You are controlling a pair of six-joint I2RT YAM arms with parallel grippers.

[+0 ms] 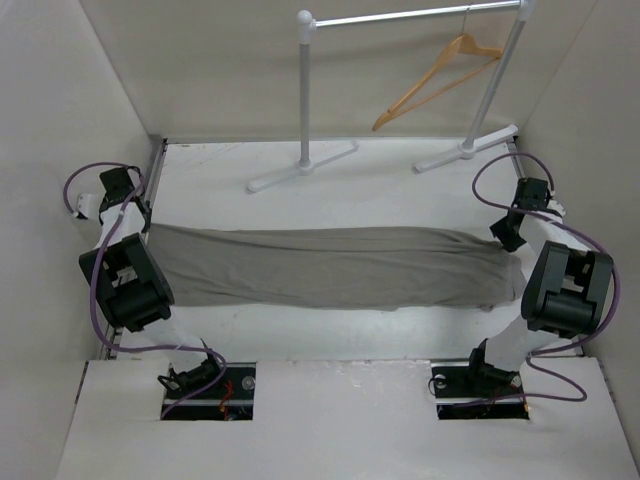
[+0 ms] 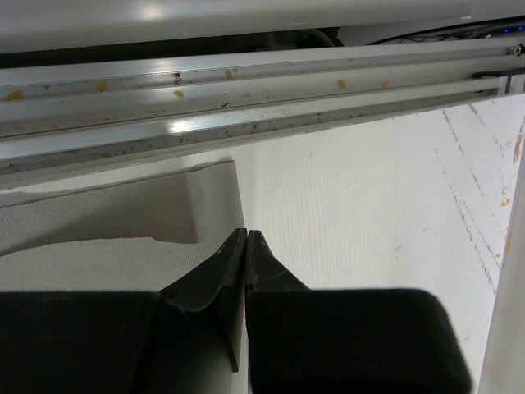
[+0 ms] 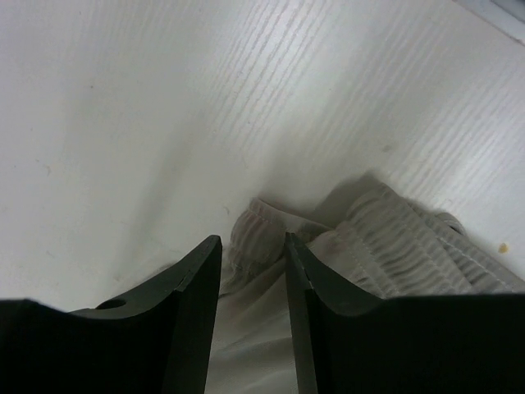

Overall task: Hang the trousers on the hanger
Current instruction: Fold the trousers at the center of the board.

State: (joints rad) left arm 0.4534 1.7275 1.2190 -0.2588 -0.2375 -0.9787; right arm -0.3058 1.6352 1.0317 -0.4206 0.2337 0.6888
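The grey-taupe trousers [image 1: 330, 265] lie flat and stretched out across the table from left to right. My left gripper [image 1: 145, 222] is at their far-left corner. In the left wrist view its jaws [image 2: 246, 234] are pressed together, and the leg's edge [image 2: 98, 222] runs right into the tips. My right gripper [image 1: 505, 240] is at the right end. In the right wrist view its fingers [image 3: 253, 240] stand a narrow gap apart with the gathered waistband [image 3: 410, 246] bunched between them. The tan wooden hanger [image 1: 440, 75] hangs by its hook on the rail at the far right, tilted.
The white-and-silver clothes rail [image 1: 400, 17] stands at the back of the table on two white feet [image 1: 300, 170]. An aluminium edge rail [image 2: 246, 98] runs along the table's left side, just beyond my left fingertips. White walls close in on both sides.
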